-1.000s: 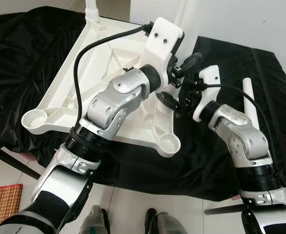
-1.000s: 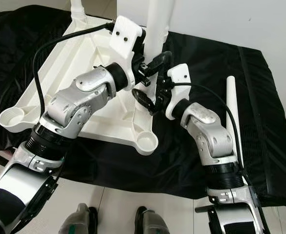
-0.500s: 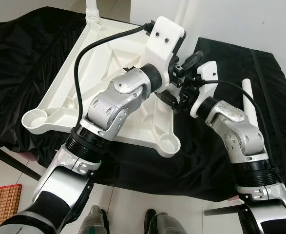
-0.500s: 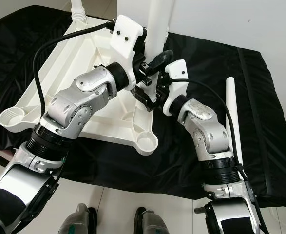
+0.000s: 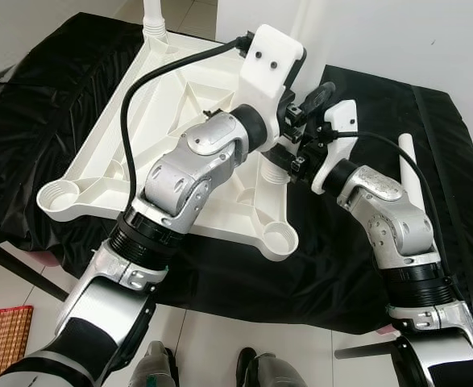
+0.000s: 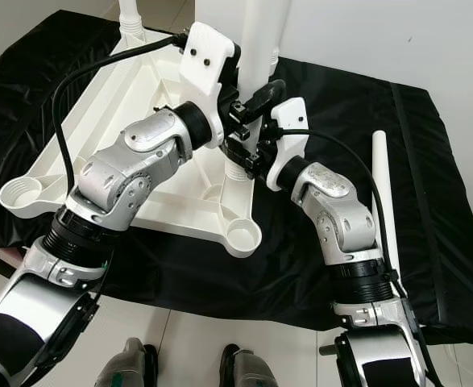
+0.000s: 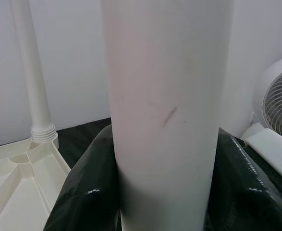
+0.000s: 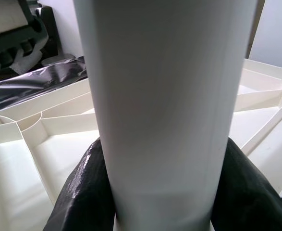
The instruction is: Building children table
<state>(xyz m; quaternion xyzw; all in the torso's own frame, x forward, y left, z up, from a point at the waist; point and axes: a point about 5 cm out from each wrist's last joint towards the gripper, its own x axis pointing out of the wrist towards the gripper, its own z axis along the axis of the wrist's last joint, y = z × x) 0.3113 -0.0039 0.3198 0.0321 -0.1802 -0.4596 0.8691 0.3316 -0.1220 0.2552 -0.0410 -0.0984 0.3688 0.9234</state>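
Black cloth thrown over some low surface, white wall behind, tiled floor below. Upside down on that cloth: the white plastic tabletop, ribs facing up.

Starting on the left: had an empty socket at the left corner, plus a fitted leg already standing in each far corner.

Moving to the middle: found the left gripper clamped on the upright leg, with a black finger pressed to each side in the left wrist view. Just below, same story for the right gripper: closed tight around the same leg, lower down, near the threaded end. Looked held in the air above the tabletop, with that threaded end not in any socket. Also spotted another empty socket at the near corner.

Further right, well apart from the action: a spare leg lying flat on the cloth.

Pretty clearly partway through leg number three, by my reckoning. Not threaded in yet. Next move probably calls for setting it dead upright in an empty socket and twisting until seated, then letting go and reaching for the spare leg. Worth watching for cross-threading if tilted at all.
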